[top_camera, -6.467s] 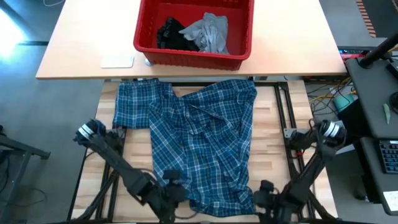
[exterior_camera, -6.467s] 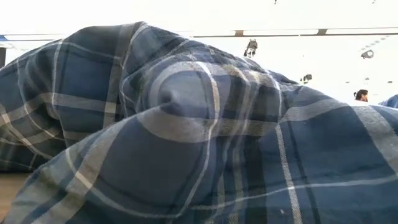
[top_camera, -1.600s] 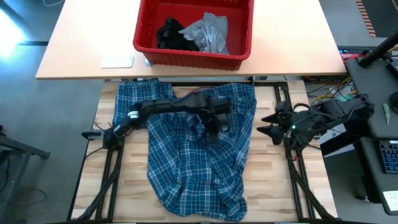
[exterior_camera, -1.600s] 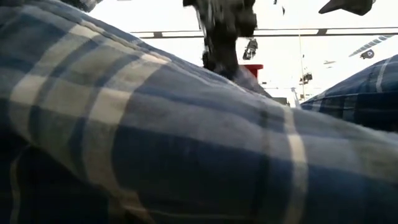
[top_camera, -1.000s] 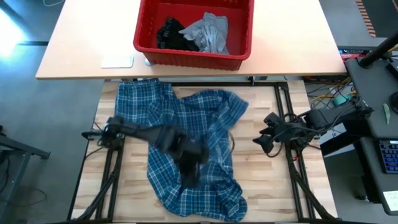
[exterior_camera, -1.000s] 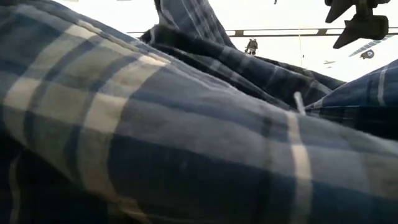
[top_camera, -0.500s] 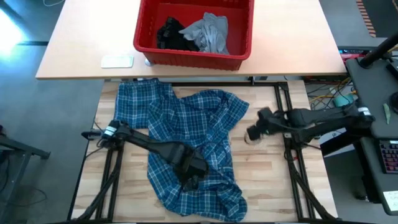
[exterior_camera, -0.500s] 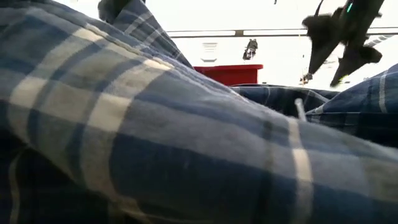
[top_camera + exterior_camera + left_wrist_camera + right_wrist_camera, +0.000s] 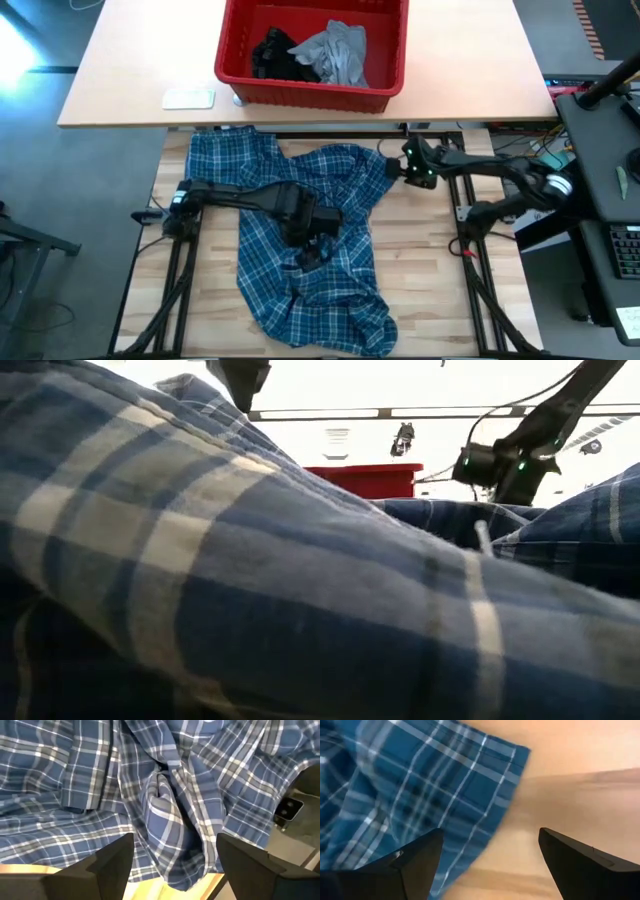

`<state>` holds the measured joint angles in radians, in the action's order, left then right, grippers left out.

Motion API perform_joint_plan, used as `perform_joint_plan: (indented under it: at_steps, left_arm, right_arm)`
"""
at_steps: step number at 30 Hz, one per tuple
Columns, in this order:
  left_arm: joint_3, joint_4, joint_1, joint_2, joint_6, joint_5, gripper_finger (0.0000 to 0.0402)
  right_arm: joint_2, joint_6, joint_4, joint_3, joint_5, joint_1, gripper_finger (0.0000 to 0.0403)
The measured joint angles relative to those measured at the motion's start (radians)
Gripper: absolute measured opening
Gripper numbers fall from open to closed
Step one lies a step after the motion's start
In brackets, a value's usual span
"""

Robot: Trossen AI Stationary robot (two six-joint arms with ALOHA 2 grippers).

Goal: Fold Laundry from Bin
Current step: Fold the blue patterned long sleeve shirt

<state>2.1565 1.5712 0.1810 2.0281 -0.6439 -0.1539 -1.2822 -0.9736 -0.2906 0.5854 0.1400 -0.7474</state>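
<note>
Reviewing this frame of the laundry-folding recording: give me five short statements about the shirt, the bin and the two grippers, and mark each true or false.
1. The plaid shirt lies crumpled on the wooden table, outside the red bin. True.
2. The bin is empty. False: a grey garment and a black garment lie in it.
3. The left gripper is over the middle of the shirt with its fingers apart. True.
4. The right gripper is clamped on the shirt's bottom hem. False: it is open, at the shirt's edge on the side towards the bin.
5. The shirt is folded into a neat rectangle. False: it is bunched and wrinkled.
</note>
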Motion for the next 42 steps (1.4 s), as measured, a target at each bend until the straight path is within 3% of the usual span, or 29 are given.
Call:
perform_joint_plan:
  at_steps: [4, 8, 15, 18, 20, 24, 31, 36, 42]
  left_arm:
    - [-0.045, 0.000, 0.003, 0.000, 0.009, 0.003, 0.0261]
    - [-0.120, -0.027, 0.003, 0.000, 0.046, 0.007, 0.0249]
    - [-0.240, -0.131, 0.001, 0.002, 0.112, 0.006, 0.0234]
    - [-0.264, -0.162, 0.003, 0.002, 0.126, -0.012, 0.0233]
    - [-0.268, -0.176, 0.007, 0.002, 0.151, -0.020, 0.0233]
    - [-0.281, -0.239, 0.013, 0.001, 0.191, -0.028, 0.0233]
    - [-0.334, -0.380, 0.016, 0.001, 0.244, -0.040, 0.0232]
    - [-0.349, -0.426, 0.023, 0.001, 0.291, -0.040, 0.0232]
    - [-0.340, -0.419, 0.031, 0.001, 0.335, -0.087, 0.0231]
  right_arm:
    - [-0.104, 0.003, 0.046, 0.019, 0.039, -0.047, 0.0306]
    - [-0.167, -0.020, 0.130, 0.014, 0.043, -0.063, 0.0259]
    - [-0.232, 0.016, 0.212, 0.014, -0.029, -0.070, 0.0127]
    - [-0.200, 0.075, 0.230, 0.027, -0.077, -0.070, 0.0053]
    - [-0.159, 0.142, 0.227, 0.050, -0.164, -0.071, 0.0021]
    - [-0.083, 0.288, 0.171, 0.206, -0.232, -0.114, 0.0010]
    - [-0.142, 0.502, -0.047, 0.515, -0.224, -0.183, 0.0009]
    - [-0.183, 0.525, -0.103, 0.595, -0.109, -0.123, 0.0008]
    - [-0.295, 0.504, -0.083, 0.631, -0.080, -0.013, 0.0008]
